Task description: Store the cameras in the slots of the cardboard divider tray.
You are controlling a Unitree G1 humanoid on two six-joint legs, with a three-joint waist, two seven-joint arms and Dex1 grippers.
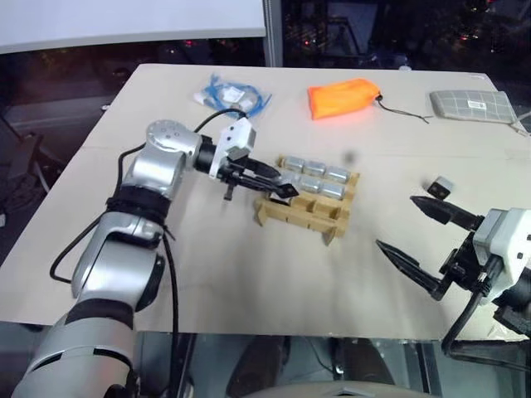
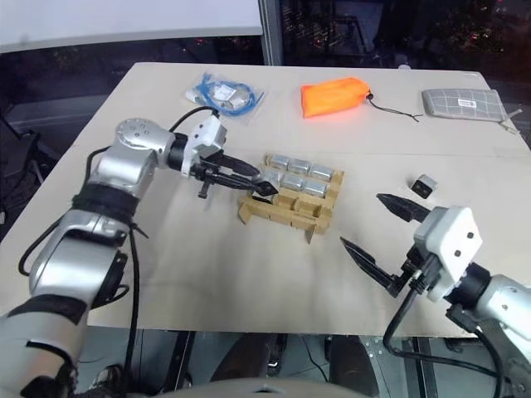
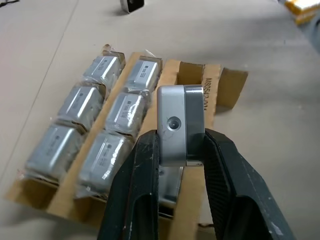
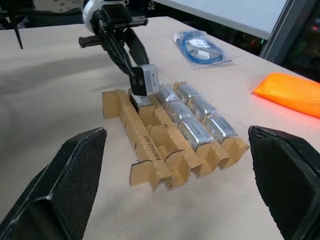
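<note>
The cardboard divider tray [image 1: 303,217] lies mid-table, its far two rows filled with several silver-grey cameras [image 1: 314,174]. My left gripper [image 1: 280,187] is shut on one more camera [image 3: 180,122], held just above the tray's near row at its left end. Another camera [image 4: 141,101] sits in the cell right below it. The rest of that near row [image 4: 150,150] shows bare cardboard. A loose camera [image 1: 441,186] rests on the table to the right of the tray. My right gripper [image 1: 395,221] hangs open and holds nothing, to the right of the tray and nearer the front edge.
At the back of the table [image 1: 166,274] lie a bag of blue cable [image 1: 234,93], an orange fabric pouch [image 1: 342,97] with a cord, and a flat grey gridded pouch [image 1: 473,104] at the far right.
</note>
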